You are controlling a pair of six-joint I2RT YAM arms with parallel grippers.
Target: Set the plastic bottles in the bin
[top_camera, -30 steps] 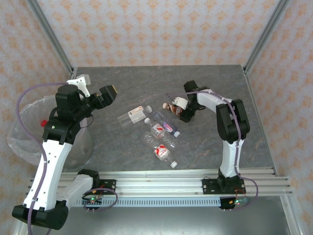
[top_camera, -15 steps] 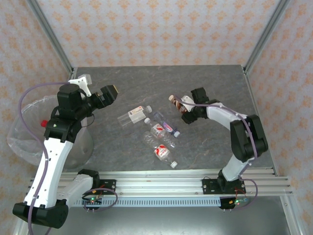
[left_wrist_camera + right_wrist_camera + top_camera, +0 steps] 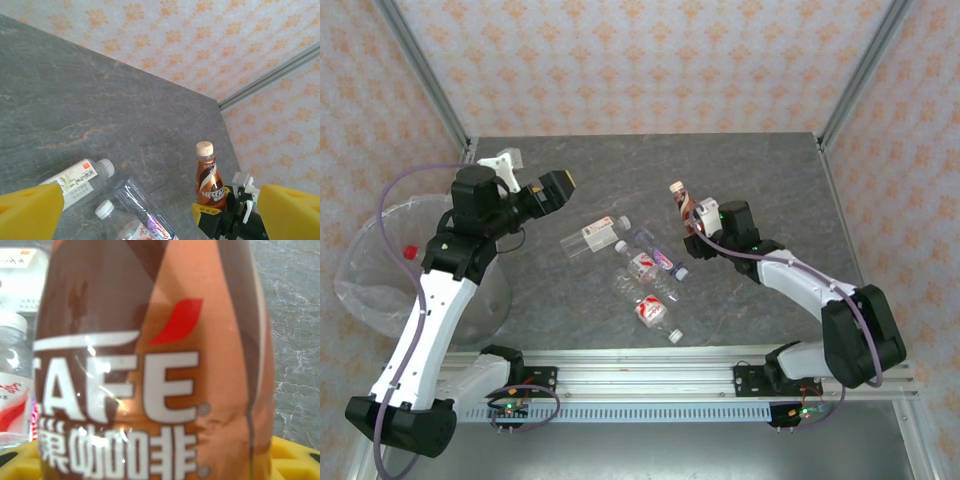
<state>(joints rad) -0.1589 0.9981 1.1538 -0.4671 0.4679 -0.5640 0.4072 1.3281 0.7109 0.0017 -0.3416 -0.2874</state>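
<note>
Table (image 3: 750, 170): grey, marbled stone-look top.
White-label bottle (image 3: 593, 238): on its side, at 9 o'clock from the table's middle.
Purple-label bottle (image 3: 657, 254): lying about mid-table.
Red-white bottle (image 3: 640, 264): touching the purple one, at its 8 o'clock.
Nearest red-white bottle (image 3: 654, 313): 6 o'clock, towards the near edge.

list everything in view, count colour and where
brown coffee bottle: 1, brown, pale cap, held upright right of the clear ones
clear bottles: at least 4, white, purple or red-white labels, lying clustered mid-table
bin: 1, see-through, bag-lined, far left
red cap: 1, red, inside the bin
table: 1, grey stone pattern
walls: orange-patterned, around the table
rail: 1, silvery, near edge
left arm: white and black, by the bin, yellow jaws open, empty
right arm: white and black, jaws shut on the coffee bottle
</note>
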